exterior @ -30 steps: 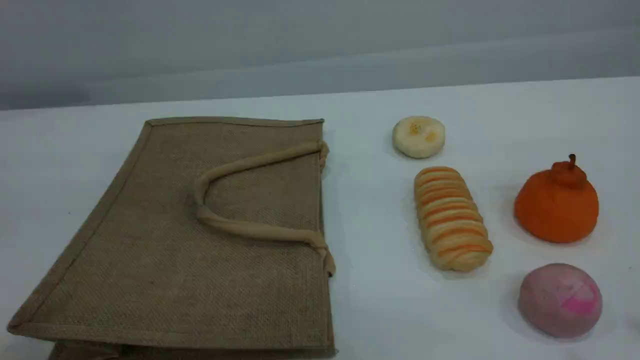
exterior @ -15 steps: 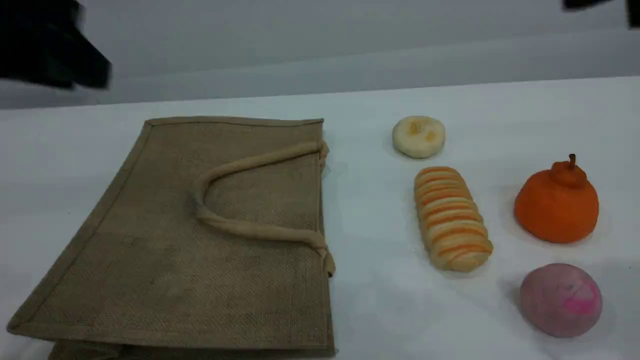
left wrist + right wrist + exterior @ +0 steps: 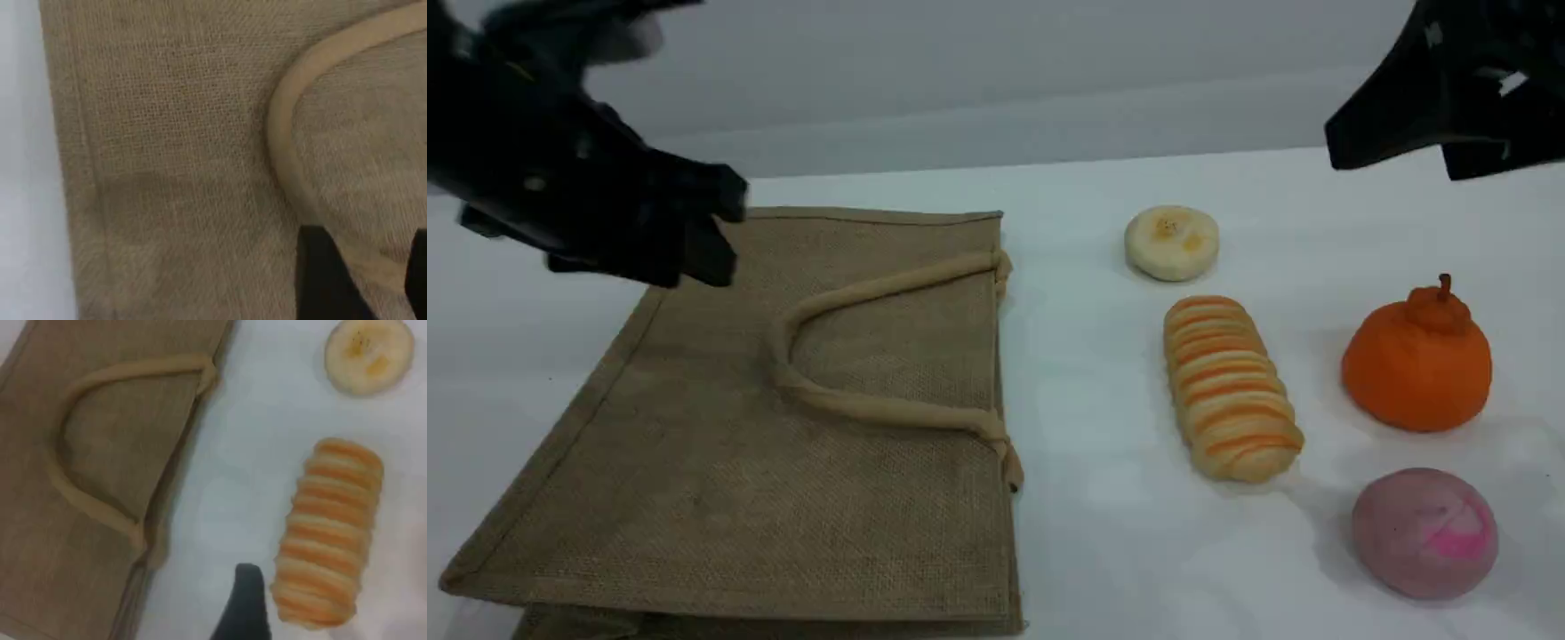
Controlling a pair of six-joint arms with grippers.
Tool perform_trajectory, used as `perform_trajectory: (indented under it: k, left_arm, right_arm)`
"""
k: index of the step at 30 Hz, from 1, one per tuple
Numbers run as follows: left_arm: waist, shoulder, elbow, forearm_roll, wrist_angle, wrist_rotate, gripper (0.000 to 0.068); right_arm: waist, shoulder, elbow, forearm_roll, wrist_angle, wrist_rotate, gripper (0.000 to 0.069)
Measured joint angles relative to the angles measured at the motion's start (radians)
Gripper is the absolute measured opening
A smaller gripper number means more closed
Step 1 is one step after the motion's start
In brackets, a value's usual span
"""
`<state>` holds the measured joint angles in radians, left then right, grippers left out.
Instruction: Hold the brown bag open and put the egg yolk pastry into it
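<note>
The brown bag [image 3: 738, 462] lies flat on the left of the white table, mouth edge to the right, its beige handle [image 3: 854, 404] folded across the top face. The egg yolk pastry [image 3: 1171, 243], round and cream with yellow spots, sits right of the bag's far corner. My left gripper [image 3: 725, 231] hangs open over the bag's far left corner. In the left wrist view the bag [image 3: 167, 167] fills the frame, with the handle [image 3: 287, 153] just ahead of the left gripper [image 3: 367, 280]. My right gripper [image 3: 1392, 160] is open, high at the far right. The right wrist view shows the pastry [image 3: 369, 353] and bag [image 3: 100, 540].
An orange-striped loaf [image 3: 1230, 388] lies just in front of the pastry. An orange fruit [image 3: 1416, 360] and a pink-purple ball [image 3: 1424, 532] stand at the right. The loaf [image 3: 330, 533] is well below the right fingertip [image 3: 243, 600]. A grey wall runs behind the table.
Both arms have come into the scene view from the top. The left one has moved down over the bag's far left corner, the right one into the upper right. The objects lie unmoved.
</note>
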<state>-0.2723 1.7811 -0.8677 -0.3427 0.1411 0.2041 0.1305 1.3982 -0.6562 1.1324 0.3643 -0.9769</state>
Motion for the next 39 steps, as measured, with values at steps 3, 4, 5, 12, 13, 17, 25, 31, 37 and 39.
perform_trajectory:
  k: [3,4,5,12,13,17,25,31,37,39]
  left_arm:
    - [0.0,0.085,-0.053,0.0,0.009,-0.039,0.0293]
    - [0.0,0.107,-0.07,0.0,0.013,-0.041,0.0293]
    - [0.0,0.129,-0.084,0.0,0.017,-0.042,0.0293]
    - [0.0,0.193,-0.117,0.001,0.015,-0.085,0.0293]
    - [0.0,0.2,-0.118,0.001,0.014,-0.086,0.0293]
    - [0.0,0.235,-0.14,0.001,0.018,-0.089,0.0293]
    - [0.0,0.296,-0.199,0.002,0.049,-0.123,0.0293]
    - [0.0,0.315,-0.205,0.003,0.05,-0.134,0.0293]
    - [0.0,0.315,-0.205,0.003,0.033,-0.153,0.0293]
    - [0.0,0.321,-0.205,0.003,0.032,-0.16,0.0293]
  right_arm:
    - [0.0,0.0,0.0,0.035,0.0,-0.041,0.0567]
    - [0.0,0.0,0.0,0.044,0.0,-0.051,0.0567]
    - [0.0,0.0,0.0,0.05,0.001,-0.055,0.0567]
    - [0.0,-0.001,0.0,0.054,0.003,-0.056,0.0567]
    - [0.0,-0.001,0.0,0.052,0.004,-0.056,0.0567]
    - [0.0,-0.001,0.0,0.051,0.004,-0.064,0.0567]
    - [0.0,-0.001,0.0,0.05,0.004,-0.065,0.0566]
    - [0.0,-0.001,0.0,0.05,0.005,-0.071,0.0566]
    - [0.0,-0.001,0.0,0.05,0.006,-0.073,0.0566]
    - [0.0,-0.001,0.0,0.051,0.006,-0.073,0.0566]
